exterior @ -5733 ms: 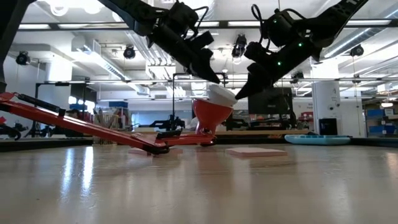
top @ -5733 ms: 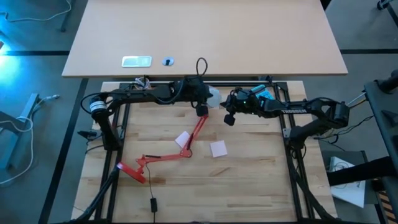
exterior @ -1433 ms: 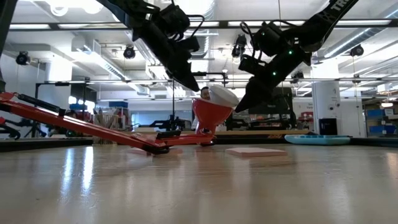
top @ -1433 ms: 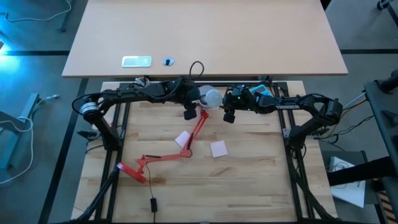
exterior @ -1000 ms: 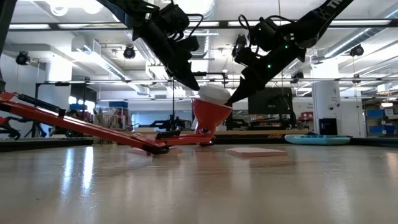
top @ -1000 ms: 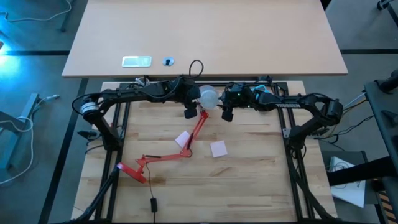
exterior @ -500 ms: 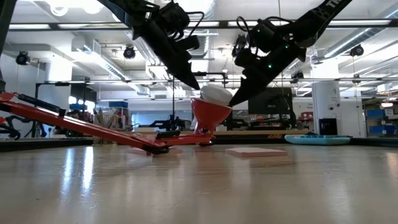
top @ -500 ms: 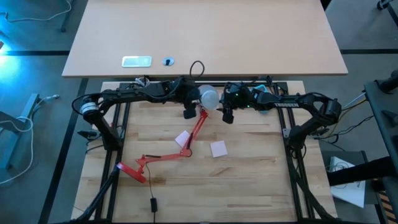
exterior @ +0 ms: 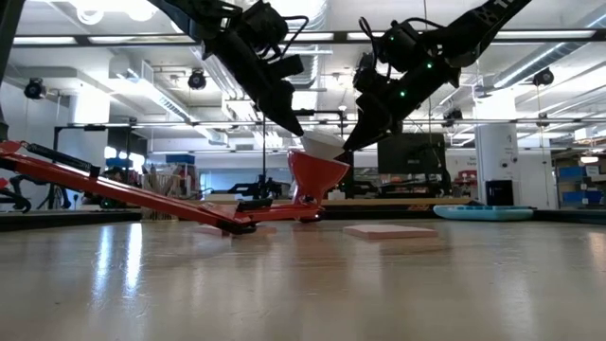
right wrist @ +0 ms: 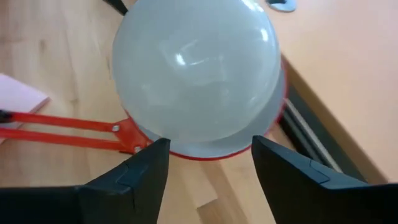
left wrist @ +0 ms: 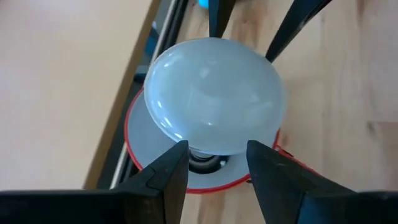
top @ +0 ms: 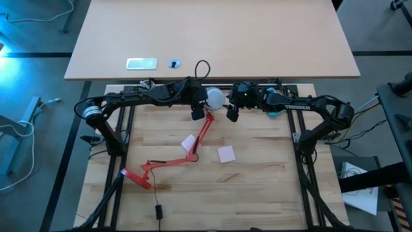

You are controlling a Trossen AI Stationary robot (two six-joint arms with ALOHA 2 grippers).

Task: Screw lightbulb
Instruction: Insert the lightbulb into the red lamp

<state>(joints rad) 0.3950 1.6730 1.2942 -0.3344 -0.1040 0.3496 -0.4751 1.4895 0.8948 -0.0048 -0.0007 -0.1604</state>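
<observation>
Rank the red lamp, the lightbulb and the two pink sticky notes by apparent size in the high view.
1. Red lamp, clearly largest.
2. Lightbulb and the two pink sticky notes look about alike; I can't rank them.

Wood worktop (top: 257,187) carries red lamp (top: 168,162), with two pink sticky notes (top: 226,153) beside its arm.

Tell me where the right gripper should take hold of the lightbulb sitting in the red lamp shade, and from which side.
Probably across the widest part of the lightbulb's round white dome, coming down from above along its axis. Its narrow base sits down inside the red lamp shade, so the dome is the only part exposed. The right gripper is open beside the dome; the left gripper is open near the neck.
</observation>
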